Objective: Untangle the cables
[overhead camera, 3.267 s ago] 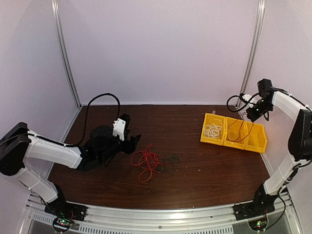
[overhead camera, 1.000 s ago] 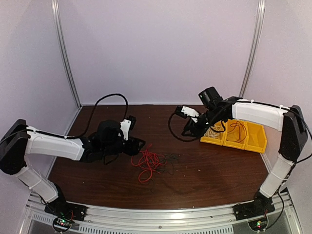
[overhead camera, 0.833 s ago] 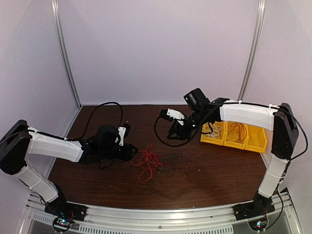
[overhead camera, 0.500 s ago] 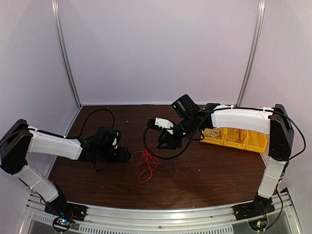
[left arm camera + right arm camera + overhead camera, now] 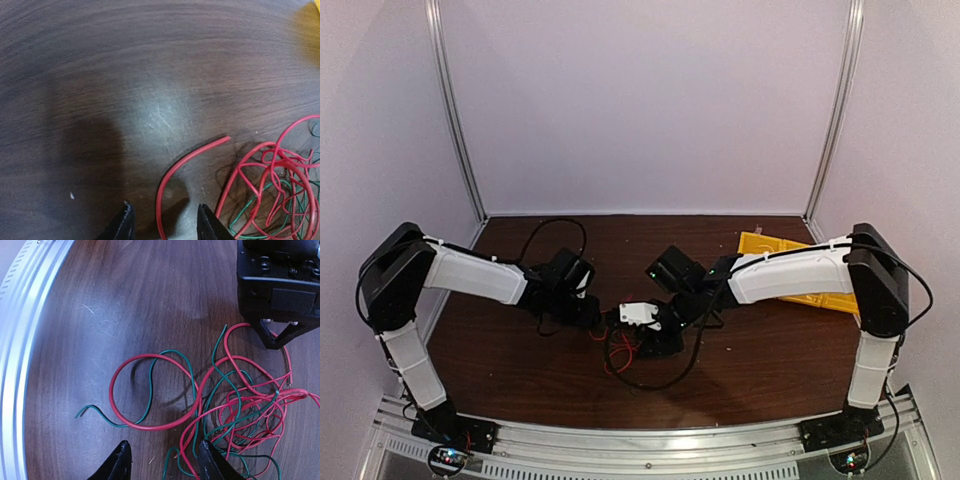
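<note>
The cables lie tangled in the middle of the table, mostly hidden under both wrists in the top view, where only bits of the red cable (image 5: 618,350) show. In the left wrist view, the loose end of the red cable (image 5: 172,172) runs between the tips of my left gripper (image 5: 165,222), which stands open just above the wood. A thin green cable (image 5: 250,210) threads through the red loops. My right gripper (image 5: 162,455) hangs open over a red loop (image 5: 150,425) crossed by the green cable (image 5: 152,385), gripping nothing.
Yellow bins (image 5: 765,245) sit at the back right, partly behind the right arm. The aluminium rail (image 5: 20,340) runs along the table's near edge. The left gripper's black body (image 5: 277,290) stands close by, just beyond the tangle.
The right arm swung from the bins down to the tangle and its jaws widened. The left arm moved onto the tangle's left edge and its jaws narrowed around the red end.
</note>
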`<control>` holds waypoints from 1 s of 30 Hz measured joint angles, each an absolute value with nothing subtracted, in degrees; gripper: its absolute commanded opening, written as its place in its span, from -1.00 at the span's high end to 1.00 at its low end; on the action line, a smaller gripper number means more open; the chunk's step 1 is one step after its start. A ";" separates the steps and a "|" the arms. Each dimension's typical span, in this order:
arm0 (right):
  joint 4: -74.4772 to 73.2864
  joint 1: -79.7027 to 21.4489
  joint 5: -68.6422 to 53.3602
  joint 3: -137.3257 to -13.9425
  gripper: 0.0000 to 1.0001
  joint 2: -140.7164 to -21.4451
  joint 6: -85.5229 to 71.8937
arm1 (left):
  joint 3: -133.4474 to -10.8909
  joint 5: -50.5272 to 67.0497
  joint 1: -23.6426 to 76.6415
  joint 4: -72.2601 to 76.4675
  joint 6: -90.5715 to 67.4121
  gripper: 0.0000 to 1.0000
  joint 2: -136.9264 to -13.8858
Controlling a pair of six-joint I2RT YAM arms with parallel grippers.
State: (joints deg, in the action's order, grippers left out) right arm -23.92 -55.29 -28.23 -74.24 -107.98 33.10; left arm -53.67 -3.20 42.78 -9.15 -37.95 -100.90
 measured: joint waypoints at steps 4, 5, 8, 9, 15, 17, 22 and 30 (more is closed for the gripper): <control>-20.21 -55.20 -27.49 -71.88 0.14 -109.30 33.01 | -57.21 -2.28 42.72 -10.52 -36.34 0.20 -104.33; -19.31 -55.16 -27.09 -70.83 0.16 -109.30 32.97 | -57.80 -2.22 42.70 -10.83 -36.18 0.24 -104.77; -17.08 -54.92 -26.20 -67.53 0.22 -109.30 32.97 | -58.94 -2.26 42.68 -11.55 -35.70 0.51 -105.65; -16.51 -54.89 -25.78 -66.50 0.25 -109.30 32.86 | -59.35 -2.37 42.68 -11.79 -35.55 0.65 -106.00; -14.41 -54.89 -24.36 -64.90 0.28 -109.69 31.97 | -63.18 -3.05 42.68 -12.73 -33.28 1.00 -109.23; -13.50 -54.87 -24.18 -64.90 0.29 -110.06 31.46 | -63.33 -3.88 42.68 -12.88 -32.56 1.00 -109.30; -12.47 -54.81 -24.18 -64.90 0.33 -110.69 30.35 | -63.64 -6.52 42.87 -14.13 -31.05 1.00 -109.06; -12.78 -52.23 -25.54 -64.93 0.34 -110.69 28.45 | -63.29 -14.87 42.68 -21.58 -28.80 1.00 -95.83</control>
